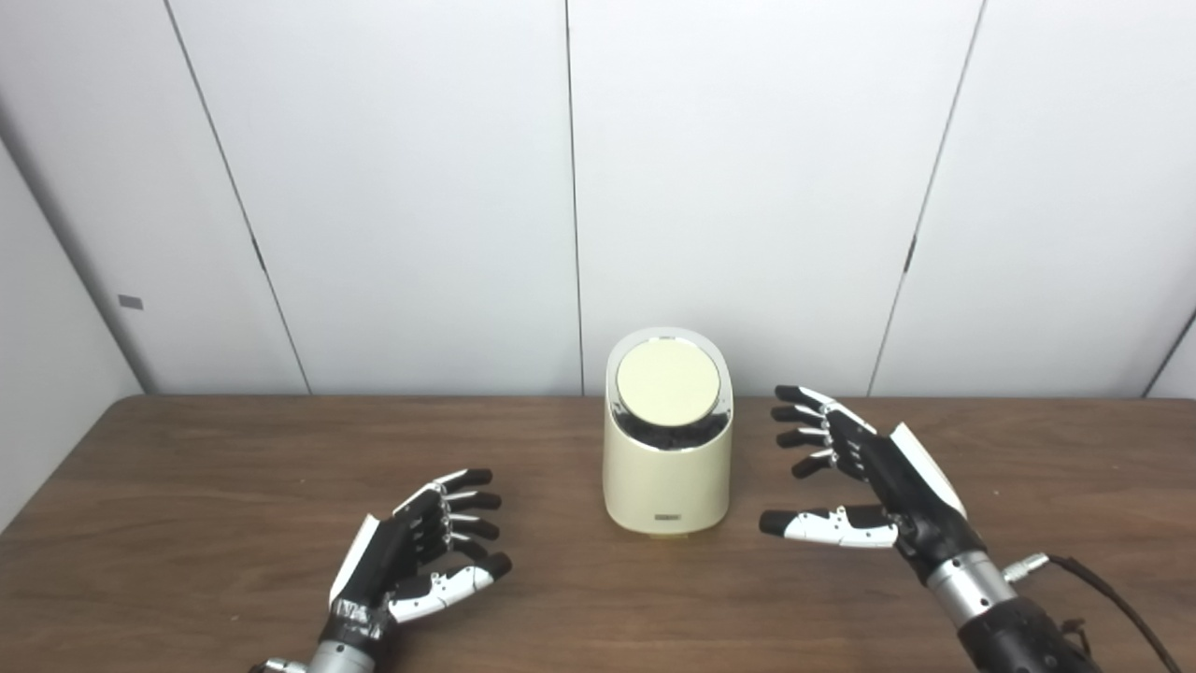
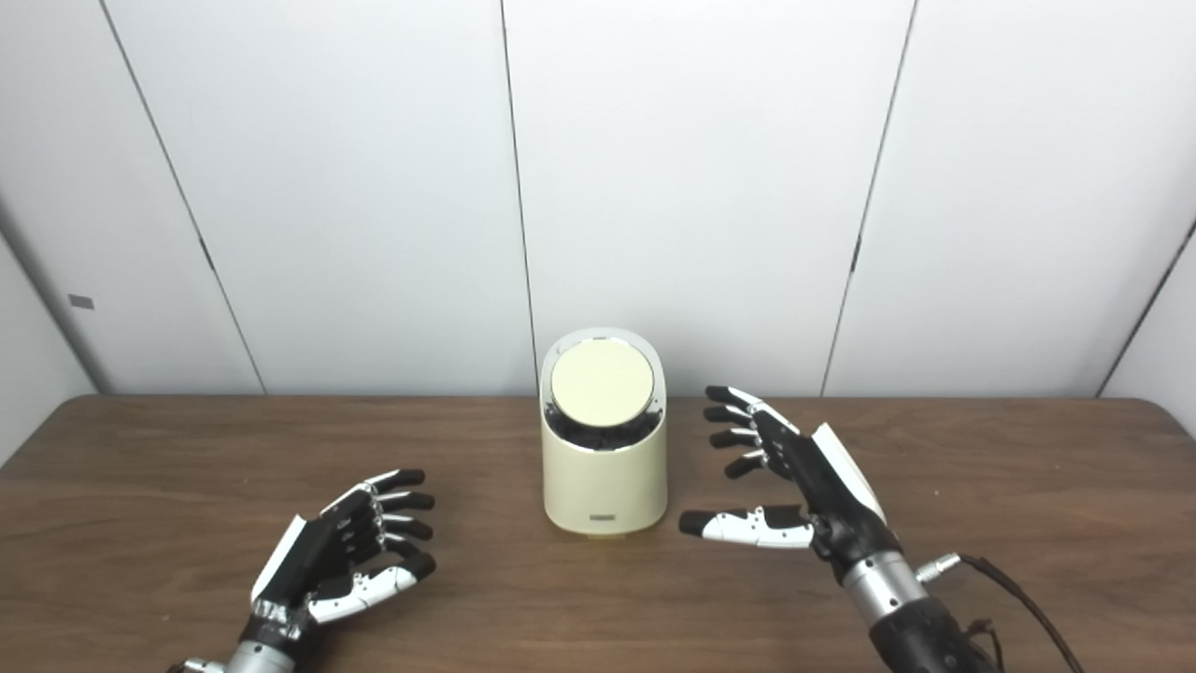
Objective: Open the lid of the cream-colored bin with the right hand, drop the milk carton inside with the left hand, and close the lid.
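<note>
A cream-colored bin (image 1: 666,477) stands upright at the middle of the brown table (image 1: 187,486). Its round lid (image 1: 667,381) is tilted, with a dark gap showing under its front edge. My right hand (image 1: 864,481) hovers just right of the bin, fingers spread and thumb pointing toward it, holding nothing. My left hand (image 1: 420,551) rests low at the front left of the bin, fingers loosely curled but apart, empty. No milk carton is in view.
White wall panels (image 1: 420,187) rise directly behind the table's far edge. A black cable (image 1: 1103,589) trails from the right wrist across the table's front right.
</note>
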Controlling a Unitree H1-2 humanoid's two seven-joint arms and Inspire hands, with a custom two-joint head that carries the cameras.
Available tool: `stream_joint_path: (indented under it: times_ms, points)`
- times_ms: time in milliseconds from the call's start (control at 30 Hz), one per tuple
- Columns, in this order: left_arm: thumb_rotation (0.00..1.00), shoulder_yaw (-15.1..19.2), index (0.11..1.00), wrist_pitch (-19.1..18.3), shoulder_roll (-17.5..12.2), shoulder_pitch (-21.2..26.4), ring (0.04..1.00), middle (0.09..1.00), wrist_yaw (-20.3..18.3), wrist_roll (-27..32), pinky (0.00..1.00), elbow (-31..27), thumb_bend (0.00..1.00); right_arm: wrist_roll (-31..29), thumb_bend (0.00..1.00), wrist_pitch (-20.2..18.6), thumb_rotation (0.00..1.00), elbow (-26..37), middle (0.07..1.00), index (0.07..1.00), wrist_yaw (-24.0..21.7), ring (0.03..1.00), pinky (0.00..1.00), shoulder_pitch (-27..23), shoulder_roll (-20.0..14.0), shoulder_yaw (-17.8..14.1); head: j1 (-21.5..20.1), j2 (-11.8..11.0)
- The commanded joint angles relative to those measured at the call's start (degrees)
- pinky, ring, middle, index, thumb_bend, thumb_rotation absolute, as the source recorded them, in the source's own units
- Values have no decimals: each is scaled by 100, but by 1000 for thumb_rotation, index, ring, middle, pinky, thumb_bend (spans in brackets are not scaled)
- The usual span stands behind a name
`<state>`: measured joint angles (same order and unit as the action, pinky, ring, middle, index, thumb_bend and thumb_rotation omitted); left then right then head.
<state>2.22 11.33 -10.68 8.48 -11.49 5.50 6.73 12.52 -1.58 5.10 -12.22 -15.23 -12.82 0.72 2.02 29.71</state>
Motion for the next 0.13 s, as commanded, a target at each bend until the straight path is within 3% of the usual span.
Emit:
stream_joint_path:
  times_ms: [0,100]
  points:
    - [121,34,818,150,-50,221,624,726,-38,149,536,-212,724,-130,743,240,322,144,856,902,85,789,662,-92,-91,-45,8,1]
    - [184,0,818,193,-53,257,647,737,-160,247,536,-181,747,-190,769,352,314,29,867,906,102,813,689,-17,-117,-46,0,1]
